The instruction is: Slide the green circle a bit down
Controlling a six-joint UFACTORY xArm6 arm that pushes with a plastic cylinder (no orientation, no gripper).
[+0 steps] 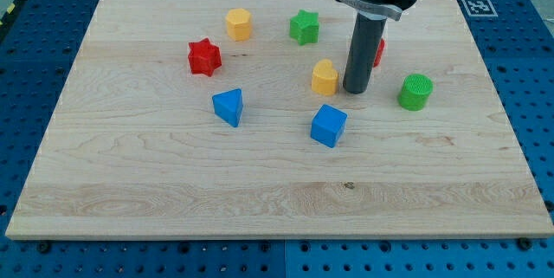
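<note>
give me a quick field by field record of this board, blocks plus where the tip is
board: wooden board on a blue pegboard
my tip: down on the board, between the yellow block and the green circle, nearer the yellow one
green circle: at the view's right of the tip, apart from it
yellow block: rounded top, just left of the tip
green star: upper middle
yellow hexagon: upper left of centre
red star: left
blue triangle: lower left of centre
blue cube: below the tip
red block: mostly hidden behind the rod, shape unclear
</note>
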